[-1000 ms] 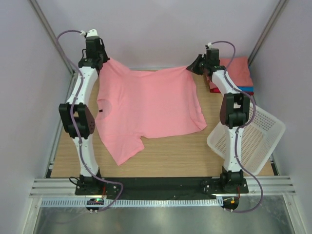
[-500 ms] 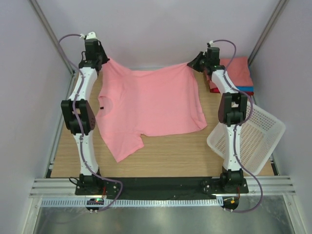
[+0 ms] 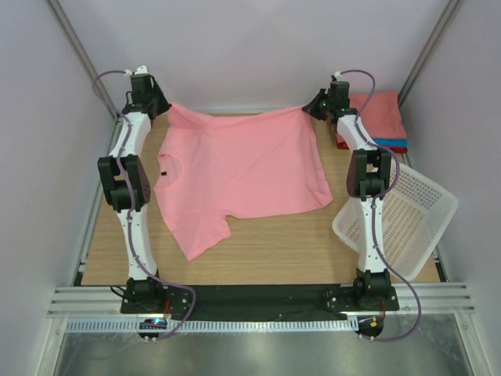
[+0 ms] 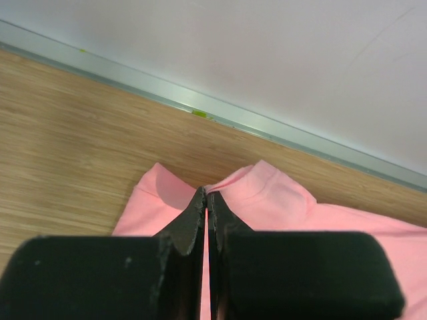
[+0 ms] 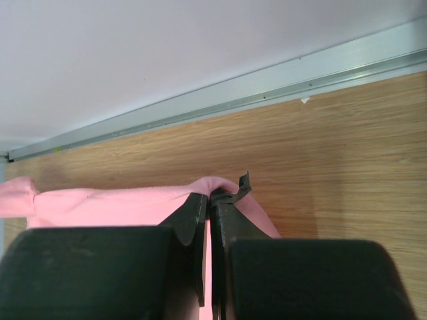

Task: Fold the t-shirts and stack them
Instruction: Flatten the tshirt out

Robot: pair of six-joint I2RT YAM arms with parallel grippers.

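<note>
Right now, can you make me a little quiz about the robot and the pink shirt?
1. True or false: the left gripper and the right gripper are each shut on the pink t-shirt.
2. Where is the white basket? A) beside the right arm B) beside the left arm C) on top of the folded shirts
3. Fill in: the folded stack lies at the table's far ____ corner.

Key: 1 true; 2 A; 3 right.
</note>
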